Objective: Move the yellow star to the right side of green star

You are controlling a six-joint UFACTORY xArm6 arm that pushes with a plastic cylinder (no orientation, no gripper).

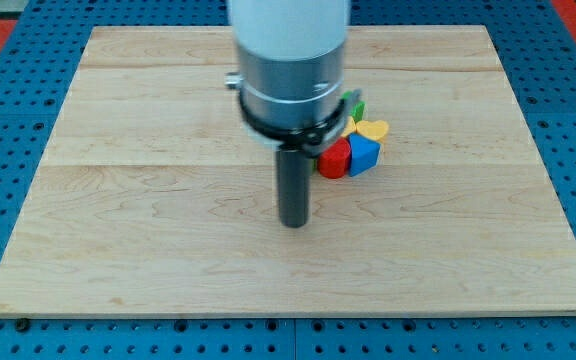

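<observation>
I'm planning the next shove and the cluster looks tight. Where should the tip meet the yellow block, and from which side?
Judging loosely: my tip is below-left of the cluster. The yellow block shows only its right part, above the blue block and red block. Its left is hidden, so circle round before pushing.

Rod vertical, my tip (pixel 294 223) down at board centre.

Wooden board (pixel 148 200) carries clustered red (pixel 334 160), blue (pixel 365 154), yellow (pixel 373 129), green (pixel 358 107) blocks.
</observation>
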